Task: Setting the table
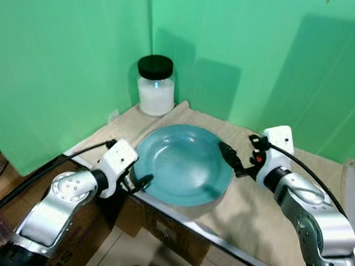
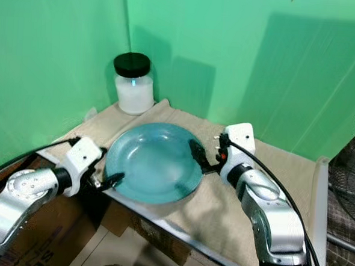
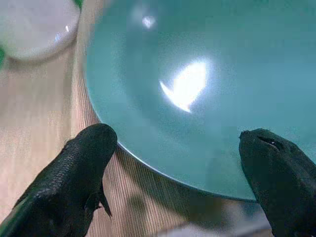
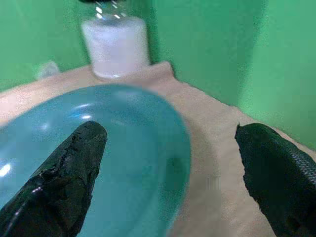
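One round teal ceramic plate (image 1: 183, 163) lay at the near edge of the cloth-covered table (image 1: 263, 216). The left gripper (image 1: 139, 182) and right gripper (image 1: 231, 158) flanked its rim, jaws spread, probably to position it. A black-lidded white jar (image 1: 155, 85) stood far left.

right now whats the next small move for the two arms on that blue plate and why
Probably keep the left tool at the plate's rim and ease the right one further onto the rim. It lies flat on the cloth, near the jar, and the left tool and right tool are open at opposite rims, gripping nothing.
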`<state>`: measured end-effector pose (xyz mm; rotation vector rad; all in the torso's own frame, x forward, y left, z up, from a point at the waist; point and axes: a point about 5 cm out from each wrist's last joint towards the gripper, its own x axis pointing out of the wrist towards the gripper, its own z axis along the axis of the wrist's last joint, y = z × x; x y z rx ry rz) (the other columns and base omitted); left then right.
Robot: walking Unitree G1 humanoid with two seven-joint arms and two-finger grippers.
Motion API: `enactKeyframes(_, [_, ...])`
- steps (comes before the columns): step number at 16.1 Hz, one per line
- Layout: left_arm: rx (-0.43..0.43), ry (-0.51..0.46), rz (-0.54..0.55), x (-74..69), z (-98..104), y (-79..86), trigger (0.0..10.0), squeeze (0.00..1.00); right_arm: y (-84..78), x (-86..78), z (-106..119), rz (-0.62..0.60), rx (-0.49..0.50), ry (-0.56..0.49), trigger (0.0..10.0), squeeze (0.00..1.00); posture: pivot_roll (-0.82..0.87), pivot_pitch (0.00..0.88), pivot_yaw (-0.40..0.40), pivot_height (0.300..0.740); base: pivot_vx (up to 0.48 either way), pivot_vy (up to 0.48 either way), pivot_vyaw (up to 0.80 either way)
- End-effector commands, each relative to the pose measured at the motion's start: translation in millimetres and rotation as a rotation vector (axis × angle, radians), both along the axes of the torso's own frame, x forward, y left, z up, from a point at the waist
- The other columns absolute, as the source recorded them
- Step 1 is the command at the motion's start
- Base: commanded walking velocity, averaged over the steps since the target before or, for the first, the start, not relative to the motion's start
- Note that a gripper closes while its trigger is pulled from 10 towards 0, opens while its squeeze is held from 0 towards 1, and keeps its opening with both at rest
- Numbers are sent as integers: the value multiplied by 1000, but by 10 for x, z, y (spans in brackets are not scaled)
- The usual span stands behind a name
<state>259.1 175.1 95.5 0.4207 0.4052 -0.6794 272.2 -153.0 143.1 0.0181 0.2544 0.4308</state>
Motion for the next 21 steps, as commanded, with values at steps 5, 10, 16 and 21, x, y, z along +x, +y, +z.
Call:
enactKeyframes(5, [81, 40, -53, -3, -171, 96, 10000, 0, 15, 108, -75, 39, 46, 145, 10000, 0, 117, 0, 22, 740, 0, 0, 0])
enactKeyframes(10, [85, 22, -69, 30, -190, 77, 10000, 0, 91, 127, -97, 117, 173, 278, 1804, 0, 126, 0, 12, 740, 0, 0, 0])
enactKeyframes(16, [75, 14, -69, 31, -215, 44, 10000, 0, 212, 166, -184, 96, 283, 348, 0, 0, 139, 0, -1, 740, 0, 0, 0])
enactKeyframes(21, [74, 4, -66, 46, -208, 43, 10000, 0, 206, 200, -170, 88, 288, 348, 0, 0, 141, 0, -4, 740, 0, 0, 0])
